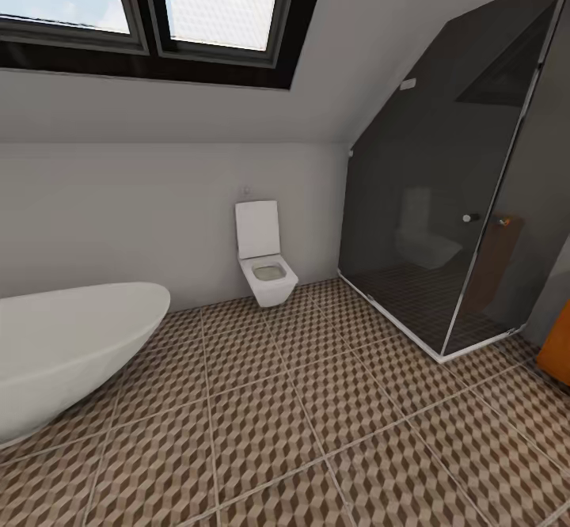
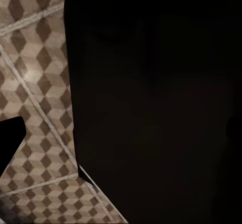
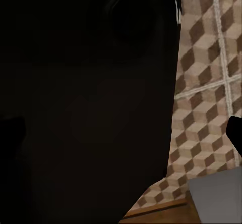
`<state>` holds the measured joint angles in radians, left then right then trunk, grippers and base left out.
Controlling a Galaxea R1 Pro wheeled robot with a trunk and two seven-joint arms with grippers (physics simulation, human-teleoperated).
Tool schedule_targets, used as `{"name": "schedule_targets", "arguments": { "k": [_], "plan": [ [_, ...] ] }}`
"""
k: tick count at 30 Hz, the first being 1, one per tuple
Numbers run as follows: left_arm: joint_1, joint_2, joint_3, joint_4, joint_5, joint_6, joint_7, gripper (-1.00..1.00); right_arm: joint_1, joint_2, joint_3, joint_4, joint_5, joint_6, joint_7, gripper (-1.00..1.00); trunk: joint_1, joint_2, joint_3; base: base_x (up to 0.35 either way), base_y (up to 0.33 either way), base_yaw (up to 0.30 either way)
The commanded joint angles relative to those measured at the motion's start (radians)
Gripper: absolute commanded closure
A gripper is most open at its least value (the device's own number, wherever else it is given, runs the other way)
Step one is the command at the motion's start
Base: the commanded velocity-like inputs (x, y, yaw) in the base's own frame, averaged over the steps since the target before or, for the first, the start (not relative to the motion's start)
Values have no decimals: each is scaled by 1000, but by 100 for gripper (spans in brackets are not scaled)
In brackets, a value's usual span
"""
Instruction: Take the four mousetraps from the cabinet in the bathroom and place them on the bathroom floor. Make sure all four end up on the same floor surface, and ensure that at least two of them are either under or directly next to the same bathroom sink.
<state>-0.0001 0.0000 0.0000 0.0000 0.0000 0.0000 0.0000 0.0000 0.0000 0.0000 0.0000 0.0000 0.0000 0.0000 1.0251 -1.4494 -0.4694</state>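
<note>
The bathroom floor [image 1: 317,424] of brown-and-beige cube tiles spreads out ahead in the head view. A sliver of the orange-brown cabinet [image 1: 556,345] shows at the far right edge. The mousetraps and the sink are out of view. In the left wrist view my left gripper [image 2: 121,138] hangs over the floor tiles [image 2: 35,82]; one black fingertip [image 2: 10,146] sits at the frame's edge, and the gripper is open and empty. My right gripper [image 3: 121,133] is likewise open, one fingertip [image 3: 236,133] at the edge over the tiles [image 3: 201,82]. A dark bulk of my own body covers most of both wrist views.
A big oval white bathtub [image 1: 71,353] stands at the left. A white square toilet [image 1: 267,262] stands against the back wall under a sloped ceiling with windows [image 1: 142,5]. A grey glass shower enclosure [image 1: 459,210] fills the right. A grey wall surface shows by my right gripper.
</note>
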Motion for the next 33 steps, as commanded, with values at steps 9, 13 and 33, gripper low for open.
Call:
{"name": "schedule_targets", "arguments": {
  "k": [9,13,33],
  "plan": [
    [2,-2,2,2,0,-2,-2,-100,2,-1,8,2,1,-2,1,-100,0,-1,-1,0,0,0],
    [2,4,2,-8,0,-4,-2,-100,2,0,8,2,2,-2,1,-100,0,-1,-1,0,0,0],
    [2,10,1,-35,0,-38,-2,-100,2,3,6,2,-2,-2,-1,-100,0,-1,-1,0,0,0]
  ]
}}
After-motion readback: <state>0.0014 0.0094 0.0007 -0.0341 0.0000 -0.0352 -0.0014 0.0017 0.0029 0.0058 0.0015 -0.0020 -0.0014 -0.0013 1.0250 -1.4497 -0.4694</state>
